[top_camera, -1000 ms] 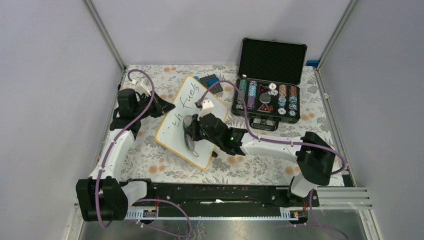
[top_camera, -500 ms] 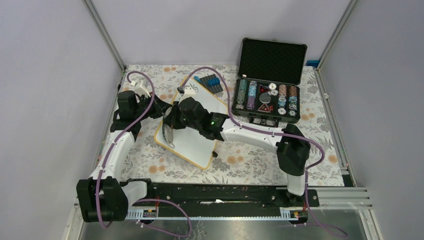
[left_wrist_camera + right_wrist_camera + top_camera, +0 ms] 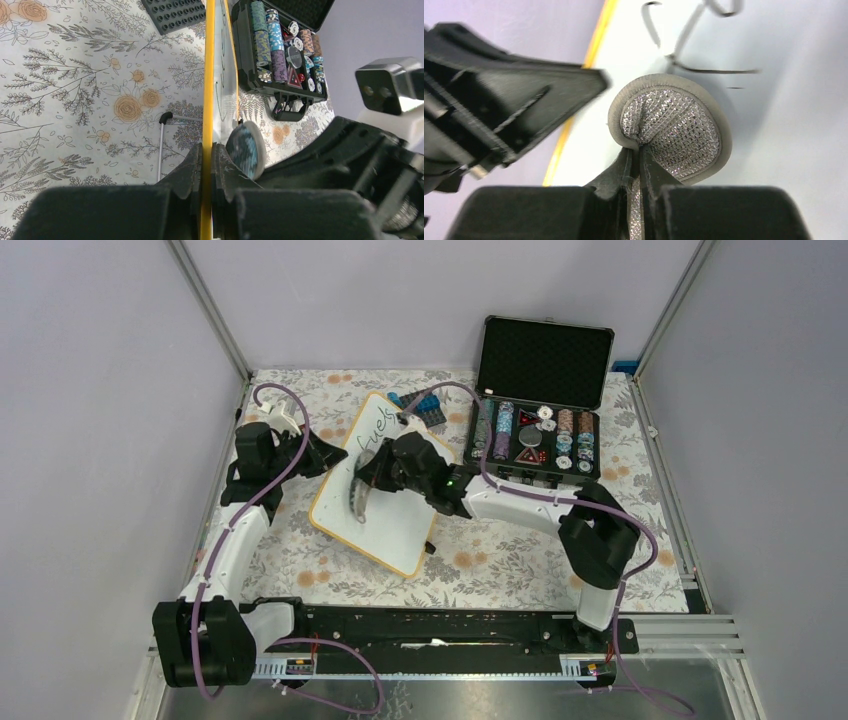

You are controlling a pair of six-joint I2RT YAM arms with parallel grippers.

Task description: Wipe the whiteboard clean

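Top external view: the whiteboard (image 3: 390, 525) stands tilted up on the counter (image 3: 500, 560) between the two arms, its long axis running from near left to far right. The left fingers (image 3: 330, 456) are closed on its yellow left rim, and the left wrist view confirms the rim is pinched between them. The right fingers (image 3: 368, 480) are closed on a round grey pad (image 3: 356, 502), which appears to rest against the board just inside that rim, near the left fingers. Black writing (image 3: 378, 430) sits at the far end, beyond the pad. In the right wrist view the strokes lie just above the pad, not under it. The near part of the board reads clean.

Assessment: the next stroke needs to run along the long axis, away from the bases. The right arm reaches leftward across the board with its elbow bent. The left arm stretches forward along the left side.
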